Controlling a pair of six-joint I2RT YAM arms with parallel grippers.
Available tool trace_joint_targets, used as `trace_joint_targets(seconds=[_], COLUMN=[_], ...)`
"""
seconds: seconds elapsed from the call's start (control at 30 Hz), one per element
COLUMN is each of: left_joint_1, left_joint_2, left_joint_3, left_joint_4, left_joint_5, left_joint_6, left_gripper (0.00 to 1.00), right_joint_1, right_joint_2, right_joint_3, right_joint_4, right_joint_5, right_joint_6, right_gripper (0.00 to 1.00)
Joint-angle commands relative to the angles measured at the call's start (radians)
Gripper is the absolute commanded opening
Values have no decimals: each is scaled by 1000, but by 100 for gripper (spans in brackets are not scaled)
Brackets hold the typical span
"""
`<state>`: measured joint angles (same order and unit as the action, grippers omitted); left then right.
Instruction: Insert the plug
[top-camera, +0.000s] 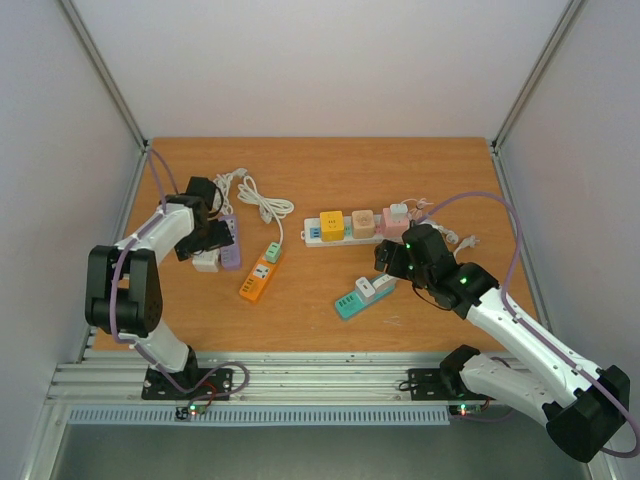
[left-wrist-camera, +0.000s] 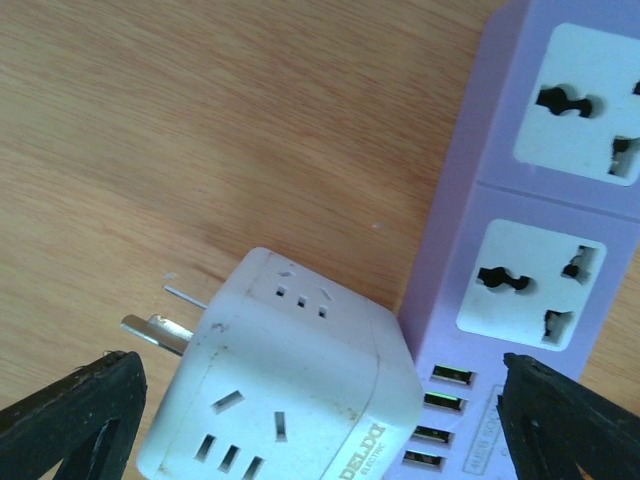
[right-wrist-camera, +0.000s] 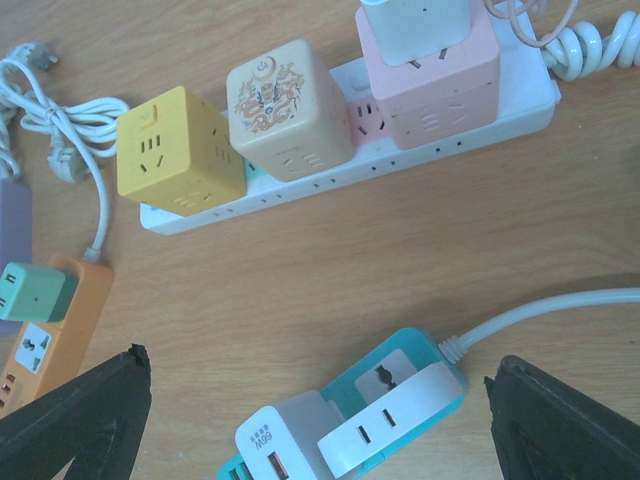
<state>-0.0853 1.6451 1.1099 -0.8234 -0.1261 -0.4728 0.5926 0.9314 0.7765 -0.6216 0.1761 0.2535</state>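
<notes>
Matt white plastic adapter cube (left-wrist-camera: 290, 390) with bare metal prongs (left-wrist-camera: 155, 333), lilac plastic strip (left-wrist-camera: 530, 205), wood-grain tabletop (left-wrist-camera: 200, 130)

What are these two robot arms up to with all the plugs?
The job is plugging something in. The left gripper hangs open over a white cube adapter lying beside a purple power strip, prongs bare, not yet inserted. The right gripper hangs open above a teal power strip. Neither holds anything.

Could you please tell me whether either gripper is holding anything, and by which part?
Nothing is held. The left gripper is open astride the white cube adapter lying on the table; the right gripper is open above the teal power strip.
</notes>
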Motion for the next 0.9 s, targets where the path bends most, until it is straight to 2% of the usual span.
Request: trace_joint_targets(seconds=[0.0, 0.3, 0.47, 0.7, 0.87], left_joint_1=[4, 4, 4, 4, 4], left_joint_2=[16, 14, 11, -67, -138], left_joint_3=[-39, -60, -62, -70, -68], left_joint_4=[-17, 5, 15, 16, 32], left_joint_5=[-56, -26, -35, -109, -94], left_joint_6=[-32, -60, -78, -113, -115], left_gripper=[93, 85, 75, 70, 66], right_joint_1=[-6, -6, -6, -5, -6], right_joint_2=[-8, -7, -8, -21, -31], right_joint_3=[-6, -11, -14, -23, -31], right_joint_4=[-1, 6, 5, 20, 34], right_joint_5=[21, 14, 16, 15, 11], right_joint_6=[3, 7, 11, 11, 8], right_gripper=[93, 93, 93, 92, 92])
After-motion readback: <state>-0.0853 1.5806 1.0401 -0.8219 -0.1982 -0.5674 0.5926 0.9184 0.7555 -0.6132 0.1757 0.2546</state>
